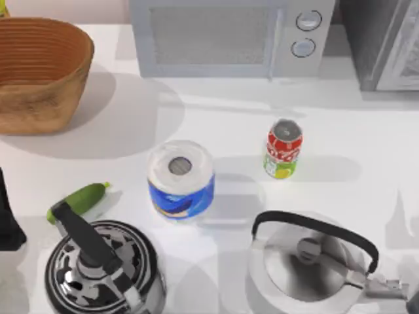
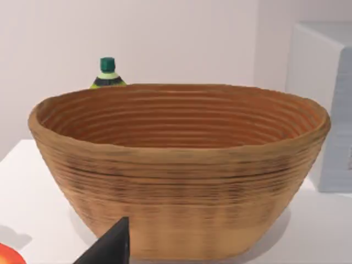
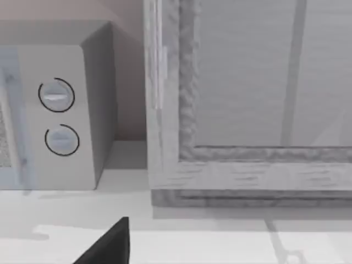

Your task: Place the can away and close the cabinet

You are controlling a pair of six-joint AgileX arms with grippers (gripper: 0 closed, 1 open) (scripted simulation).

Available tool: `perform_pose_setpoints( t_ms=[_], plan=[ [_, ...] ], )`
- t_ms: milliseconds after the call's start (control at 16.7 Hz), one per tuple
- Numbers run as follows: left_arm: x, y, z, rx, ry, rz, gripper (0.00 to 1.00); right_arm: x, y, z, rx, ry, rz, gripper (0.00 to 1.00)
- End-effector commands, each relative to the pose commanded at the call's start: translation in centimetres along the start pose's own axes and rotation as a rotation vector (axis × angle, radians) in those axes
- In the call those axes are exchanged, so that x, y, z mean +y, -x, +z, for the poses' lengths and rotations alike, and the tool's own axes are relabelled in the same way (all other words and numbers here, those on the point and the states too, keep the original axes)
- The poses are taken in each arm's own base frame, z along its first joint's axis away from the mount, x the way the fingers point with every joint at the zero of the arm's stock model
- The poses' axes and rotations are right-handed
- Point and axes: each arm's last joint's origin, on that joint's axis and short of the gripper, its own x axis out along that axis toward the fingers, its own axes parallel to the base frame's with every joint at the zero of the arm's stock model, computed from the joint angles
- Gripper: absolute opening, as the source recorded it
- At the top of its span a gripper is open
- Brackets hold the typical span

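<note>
- The can (image 1: 283, 149) stands upright on the white table (image 1: 366, 137), at about 3 o'clock from the paper roll (image 1: 181, 178), apart from it.
- Our left gripper (image 2: 110, 246) faces the basket (image 2: 181, 170); our right gripper (image 3: 110, 245) faces the cabinet (image 3: 247, 99). We cannot tell either claw's state.

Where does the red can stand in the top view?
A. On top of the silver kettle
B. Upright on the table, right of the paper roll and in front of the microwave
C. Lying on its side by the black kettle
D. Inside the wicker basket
B: the can stands upright on the table, apart from the paper roll and in front of the microwave.
</note>
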Motion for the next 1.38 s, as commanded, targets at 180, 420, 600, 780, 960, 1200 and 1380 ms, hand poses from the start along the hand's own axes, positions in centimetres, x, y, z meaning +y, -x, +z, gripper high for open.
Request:
perform_pose_setpoints(
  t_ms=[180, 420, 600, 780, 960, 1200, 1380],
  plan=[
    [0.0, 0.0, 0.0, 0.0, 0.0, 0.0, 1.0, 0.1, 0.0, 0.2, 0.005, -0.002, 0.007, 1.0],
    [0.0, 0.0, 0.0, 0.0, 0.0, 0.0, 1.0, 1.4, -0.3, 3.2, 0.066, -0.029, 0.08, 1.0],
    [0.0, 0.0, 0.0, 0.0, 0.0, 0.0, 1.0, 3.1, -1.6, 7.1, 0.143, -0.058, 0.136, 1.0],
    [0.0, 0.0, 0.0, 0.0, 0.0, 0.0, 1.0, 5.9, -4.8, 10.5, 0.251, -0.072, 0.157, 1.0],
    [0.0, 0.0, 0.0, 0.0, 0.0, 0.0, 1.0, 10.1, -9.4, 11.6, 0.382, -0.071, 0.146, 1.0],
    [0.0, 0.0, 0.0, 0.0, 0.0, 0.0, 1.0, 17.1, -14.9, 8.0, 0.569, -0.042, 0.107, 1.0],
    [0.0, 0.0, 0.0, 0.0, 0.0, 0.0, 1.0, 20.8, -17.1, 3.6, 0.679, -0.024, 0.064, 1.0]
  ],
)
